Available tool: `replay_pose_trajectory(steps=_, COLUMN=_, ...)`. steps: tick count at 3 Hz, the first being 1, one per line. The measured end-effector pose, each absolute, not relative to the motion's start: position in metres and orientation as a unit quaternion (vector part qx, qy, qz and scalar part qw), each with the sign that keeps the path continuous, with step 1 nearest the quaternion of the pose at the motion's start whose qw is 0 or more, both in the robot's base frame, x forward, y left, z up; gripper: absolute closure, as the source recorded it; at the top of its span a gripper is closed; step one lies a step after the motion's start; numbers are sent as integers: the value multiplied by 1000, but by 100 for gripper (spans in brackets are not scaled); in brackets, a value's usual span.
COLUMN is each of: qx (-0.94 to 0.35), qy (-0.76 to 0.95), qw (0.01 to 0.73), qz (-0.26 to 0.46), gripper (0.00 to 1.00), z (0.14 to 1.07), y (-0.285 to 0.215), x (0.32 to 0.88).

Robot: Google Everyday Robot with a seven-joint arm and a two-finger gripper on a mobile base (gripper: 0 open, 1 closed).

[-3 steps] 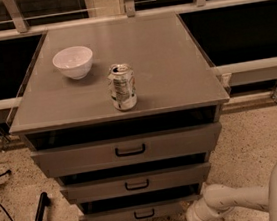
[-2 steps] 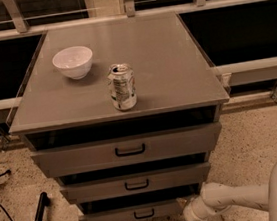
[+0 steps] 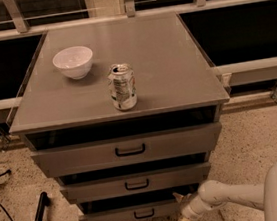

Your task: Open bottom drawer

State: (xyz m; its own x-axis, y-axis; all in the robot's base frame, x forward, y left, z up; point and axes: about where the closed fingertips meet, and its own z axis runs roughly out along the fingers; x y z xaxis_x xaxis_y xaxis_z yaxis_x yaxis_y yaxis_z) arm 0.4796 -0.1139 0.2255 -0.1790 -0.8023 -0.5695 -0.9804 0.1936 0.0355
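Observation:
The bottom drawer (image 3: 116,216) is the lowest and narrowest grey front of three, with a small black loop handle (image 3: 144,213) at its centre. It stands slightly out, with a dark gap above it. My gripper (image 3: 182,217) is low at the drawer's right end, on a white arm (image 3: 229,194) that comes in from the lower right. It sits to the right of the handle, not on it.
A mid-width drawer (image 3: 136,182) and a wide top drawer (image 3: 128,149) sit above. On the cabinet top (image 3: 172,53) stand a white bowl (image 3: 73,61) and a drink can (image 3: 122,86). A black stand leg (image 3: 38,215) and cables lie on the speckled floor at left.
The arm and gripper have moved a little to the left, closer to the bottom drawer's right end. The drawers have not moved.

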Motion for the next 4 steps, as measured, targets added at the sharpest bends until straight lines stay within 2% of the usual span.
replay_pose_trajectory(steps=2, qx=-606, qy=727, qw=244, qz=211, gripper=0, z=198, y=-115, x=510)
replay_pose_trajectory(steps=4, qx=-598, qy=731, qw=226, qz=236, gripper=0, z=174, y=-122, x=507)
